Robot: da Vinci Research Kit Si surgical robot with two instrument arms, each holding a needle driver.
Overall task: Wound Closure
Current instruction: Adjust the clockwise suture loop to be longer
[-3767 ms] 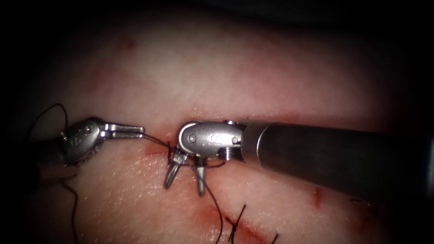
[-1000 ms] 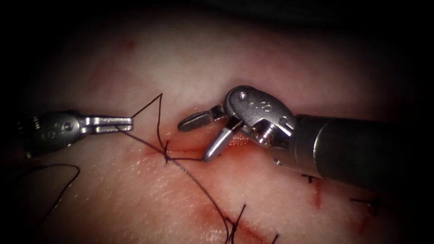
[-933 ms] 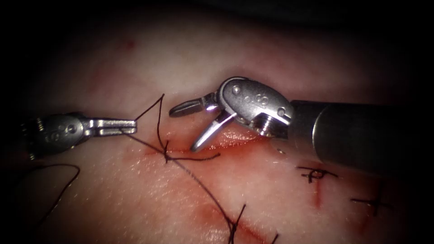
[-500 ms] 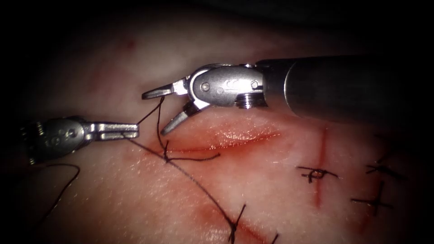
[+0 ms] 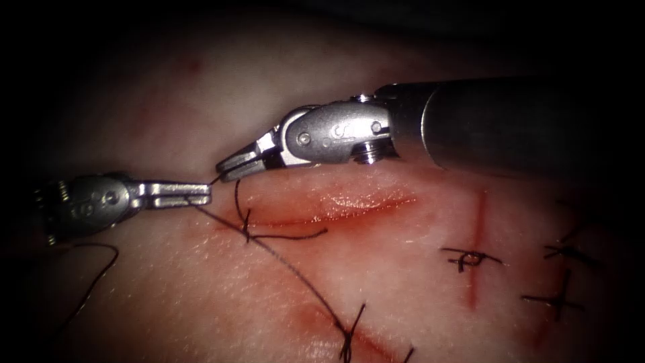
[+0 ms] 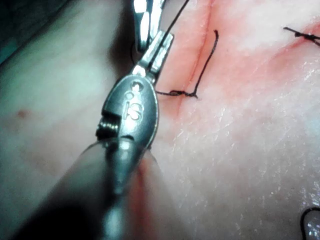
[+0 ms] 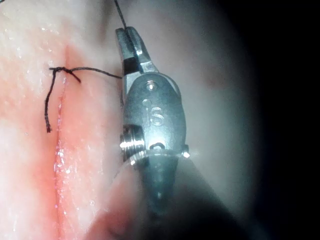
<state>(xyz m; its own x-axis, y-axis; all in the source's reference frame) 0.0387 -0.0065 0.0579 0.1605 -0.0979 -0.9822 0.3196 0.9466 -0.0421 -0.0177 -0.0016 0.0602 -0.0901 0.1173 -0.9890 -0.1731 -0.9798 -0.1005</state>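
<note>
Right tool (image 5: 230, 167): jaws, open a moment ago, now closed on thread (image 5: 236, 202) above the knot (image 5: 246, 230).
Left tool (image 5: 201, 193): still clamps thread.
Needle: unseen.

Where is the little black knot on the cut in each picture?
Endoscope view: the knot sits at the left end of the cut, below the right tool, whose jaws are shut on the thread.
Left wrist view: the knot lies on the tissue, just beside the left tool, also shut on thread.
Right wrist view: the knot lies beside the right tool.
Shared landmark: the knot's short curved tail.
</note>
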